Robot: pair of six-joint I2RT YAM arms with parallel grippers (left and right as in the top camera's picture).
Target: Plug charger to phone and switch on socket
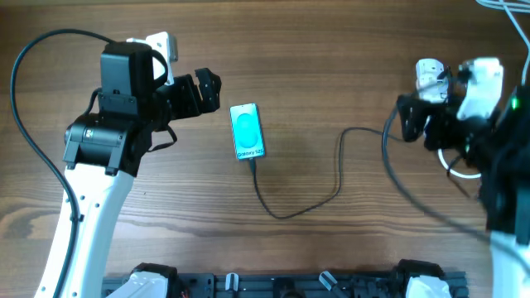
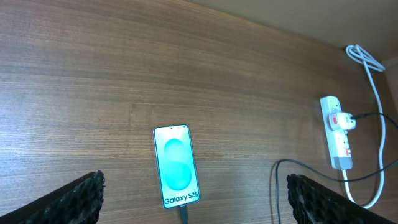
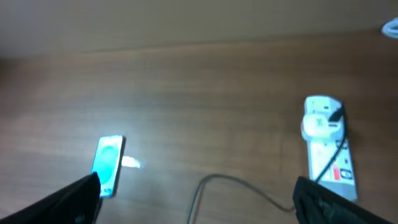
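One phone (image 1: 248, 131) lies flat on the wooden table (image 1: 331, 58), left of centre, screen up and lit light blue, with its "Galaxy S25" end toward the robot's base side. Charger (image 1: 298, 209): thin black cable. Its tip meets that end of the phone, then the cable sags in a loop across the table and climbs rightward toward the socket (image 2: 336, 134). Socket: white power strip at the far right, mostly hidden under the right arm from overhead. The left wrist view shows a white plug (image 2: 341, 121) seated in it, with the black cable leaving the plug. The red switch mark (image 2: 344, 151) is visible, but on or off cannot be told. A thick white cord (image 2: 373, 74) curves from the strip to a loop near the far edge. Left gripper (image 1: 209, 91) hovers just left of the phone, apart from it, fingers (image 2: 78, 199) spread wide, holding nothing. Right gripper (image 1: 411, 120) hangs near the socket, fingers (image 3: 339, 205) likewise spread wide, empty.
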